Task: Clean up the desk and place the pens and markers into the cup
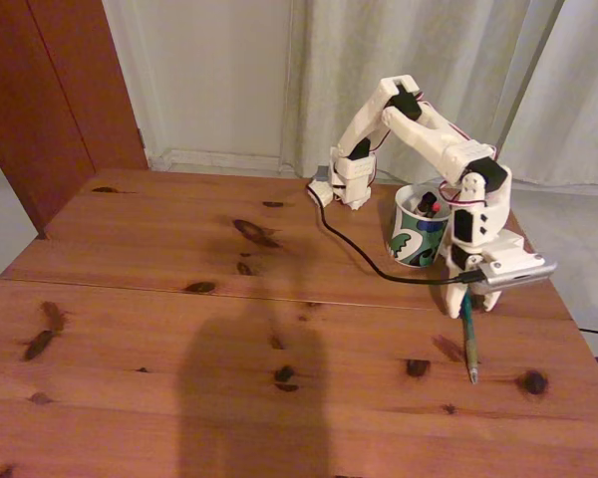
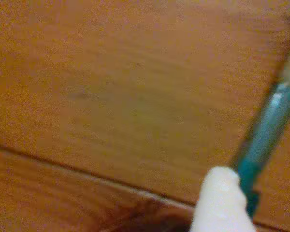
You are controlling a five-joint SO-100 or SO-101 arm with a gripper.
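Note:
On the right side of the desk (image 1: 179,329) my gripper (image 1: 468,302) points down, open at the upper end of the teal-green pen (image 1: 469,344). The pen slants toward the front with its tip at the wood. In the wrist view the teal-green pen (image 2: 266,135) runs beside a white fingertip (image 2: 217,198) over the desk (image 2: 111,96). The cup (image 1: 416,234), white with a green and blue pattern, stands just left of and behind the gripper. A red pen end (image 1: 426,206) and a black cap (image 1: 436,198) stick out of it.
A black cable (image 1: 364,254) runs across the wood from the arm's base (image 1: 351,179) to the gripper. The desk's right edge (image 1: 568,319) is close to the gripper. Curtains hang behind. A dark shadow (image 1: 244,398) covers the front middle.

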